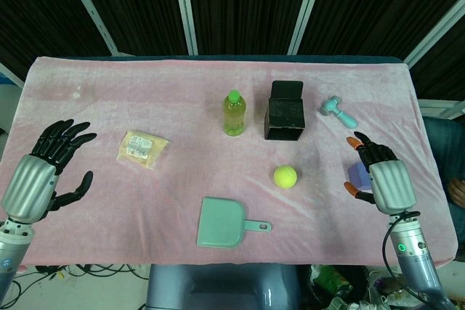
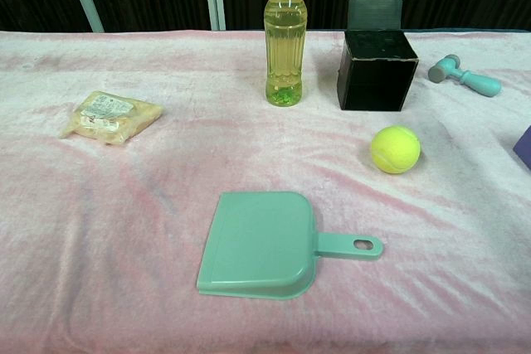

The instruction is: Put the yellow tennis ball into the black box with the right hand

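The yellow tennis ball (image 1: 285, 176) (image 2: 395, 149) lies on the pink cloth, just in front of the black box (image 1: 285, 114) (image 2: 375, 80). The box stands open at the front with its lid flap raised at the back. In the head view my right hand (image 1: 379, 173) hovers at the right side of the table, well to the right of the ball, fingers apart and holding nothing. My left hand (image 1: 49, 167) is at the far left with its fingers spread and empty. Neither hand shows in the chest view.
A purple block (image 1: 357, 173) (image 2: 524, 147) lies beside my right hand's fingers. A green-capped bottle (image 1: 234, 114) (image 2: 285, 39) stands left of the box. A teal dustpan (image 1: 224, 223) (image 2: 264, 244), a snack packet (image 1: 142, 148) (image 2: 108, 114) and a teal toy hammer (image 1: 338, 110) (image 2: 465, 75) lie around.
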Action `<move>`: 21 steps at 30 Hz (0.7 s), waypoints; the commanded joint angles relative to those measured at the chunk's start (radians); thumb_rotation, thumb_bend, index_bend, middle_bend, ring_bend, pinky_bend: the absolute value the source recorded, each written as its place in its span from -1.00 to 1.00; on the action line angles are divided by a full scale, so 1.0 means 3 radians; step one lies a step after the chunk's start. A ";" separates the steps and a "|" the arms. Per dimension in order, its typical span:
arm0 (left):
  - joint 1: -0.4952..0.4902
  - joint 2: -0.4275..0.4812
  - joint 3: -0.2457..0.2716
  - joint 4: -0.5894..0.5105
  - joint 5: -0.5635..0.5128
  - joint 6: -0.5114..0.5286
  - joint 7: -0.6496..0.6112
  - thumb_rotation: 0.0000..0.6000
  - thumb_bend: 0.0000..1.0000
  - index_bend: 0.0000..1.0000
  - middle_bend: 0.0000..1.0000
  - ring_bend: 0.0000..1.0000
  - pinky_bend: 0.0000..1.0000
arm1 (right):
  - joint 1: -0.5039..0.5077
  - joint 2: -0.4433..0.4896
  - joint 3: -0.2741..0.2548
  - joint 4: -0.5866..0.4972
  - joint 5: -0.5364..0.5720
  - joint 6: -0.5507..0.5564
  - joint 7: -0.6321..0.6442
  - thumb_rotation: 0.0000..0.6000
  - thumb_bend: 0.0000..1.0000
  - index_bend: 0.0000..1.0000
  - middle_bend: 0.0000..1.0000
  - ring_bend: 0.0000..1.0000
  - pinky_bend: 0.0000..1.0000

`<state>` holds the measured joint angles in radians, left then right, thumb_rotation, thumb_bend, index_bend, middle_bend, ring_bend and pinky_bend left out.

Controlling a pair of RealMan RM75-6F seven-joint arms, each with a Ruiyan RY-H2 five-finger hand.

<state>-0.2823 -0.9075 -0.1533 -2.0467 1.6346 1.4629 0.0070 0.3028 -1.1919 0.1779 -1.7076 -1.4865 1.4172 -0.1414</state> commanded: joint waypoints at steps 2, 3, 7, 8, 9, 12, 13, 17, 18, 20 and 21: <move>0.0001 0.0002 0.0003 0.0002 0.0002 0.0002 0.0004 1.00 -0.10 -0.68 -0.79 -0.92 -0.85 | -0.0002 -0.0004 0.0002 -0.0007 0.0012 0.0003 -0.0013 1.00 -0.86 -0.66 -0.76 -0.53 -0.49; 0.0002 0.0003 0.0004 0.0002 0.0003 0.0002 0.0004 1.00 -0.10 -0.68 -0.79 -0.92 -0.85 | -0.0003 -0.0005 0.0000 -0.0012 0.0019 0.0001 -0.0017 1.00 -0.86 -0.66 -0.76 -0.53 -0.49; 0.0016 0.0016 0.0012 -0.0004 0.0013 0.0022 0.0006 1.00 -0.10 -0.68 -0.79 -0.92 -0.85 | -0.0005 0.0000 -0.0016 -0.0048 0.0031 -0.0020 -0.0051 1.00 -0.86 -0.66 -0.76 -0.53 -0.49; 0.0023 0.0023 0.0017 -0.0006 0.0022 0.0031 0.0007 1.00 -0.10 -0.68 -0.79 -0.92 -0.85 | -0.0003 0.0001 -0.0018 -0.0059 0.0032 -0.0025 -0.0055 1.00 -0.86 -0.66 -0.76 -0.53 -0.49; 0.0027 0.0027 0.0021 -0.0009 0.0029 0.0037 0.0008 1.00 -0.10 -0.68 -0.79 -0.92 -0.85 | -0.0002 0.0001 -0.0019 -0.0066 0.0032 -0.0029 -0.0056 1.00 -0.86 -0.66 -0.76 -0.53 -0.49; 0.0037 0.0042 0.0029 -0.0024 0.0048 0.0050 0.0010 1.00 -0.10 -0.68 -0.79 -0.92 -0.85 | -0.0001 -0.0001 -0.0021 -0.0073 0.0028 -0.0025 -0.0064 1.00 -0.86 -0.66 -0.76 -0.53 -0.49; 0.0037 0.0045 0.0028 -0.0028 0.0045 0.0050 0.0011 1.00 -0.10 -0.68 -0.79 -0.92 -0.85 | 0.0000 -0.0001 -0.0019 -0.0071 0.0030 -0.0023 -0.0070 1.00 -0.86 -0.66 -0.76 -0.53 -0.49; 0.0024 0.0044 0.0026 -0.0028 0.0001 0.0015 0.0012 1.00 -0.10 -0.68 -0.79 -0.92 -0.85 | 0.0006 -0.0003 -0.0001 -0.0059 0.0053 -0.0022 -0.0073 1.00 -0.86 -0.66 -0.76 -0.53 -0.49; 0.0020 0.0041 0.0027 -0.0026 -0.0007 0.0005 0.0016 1.00 -0.10 -0.68 -0.79 -0.92 -0.85 | 0.0005 -0.0003 0.0001 -0.0059 0.0054 -0.0021 -0.0071 1.00 -0.86 -0.66 -0.76 -0.53 -0.49; 0.0012 0.0034 0.0028 -0.0021 -0.0017 -0.0011 0.0025 1.00 -0.10 -0.68 -0.79 -0.92 -0.85 | 0.0003 -0.0001 -0.0004 -0.0057 0.0056 -0.0023 -0.0070 1.00 -0.86 -0.66 -0.76 -0.53 -0.49; 0.0008 0.0028 0.0028 -0.0018 -0.0020 -0.0018 0.0031 1.00 -0.10 -0.68 -0.79 -0.92 -0.85 | 0.0001 -0.0001 -0.0009 -0.0050 0.0059 -0.0027 -0.0069 1.00 -0.86 -0.66 -0.76 -0.53 -0.49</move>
<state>-0.2793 -0.8982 -0.1450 -2.0526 1.6290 1.4582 0.0156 0.3034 -1.1923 0.1754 -1.7232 -1.4690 1.4095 -0.1622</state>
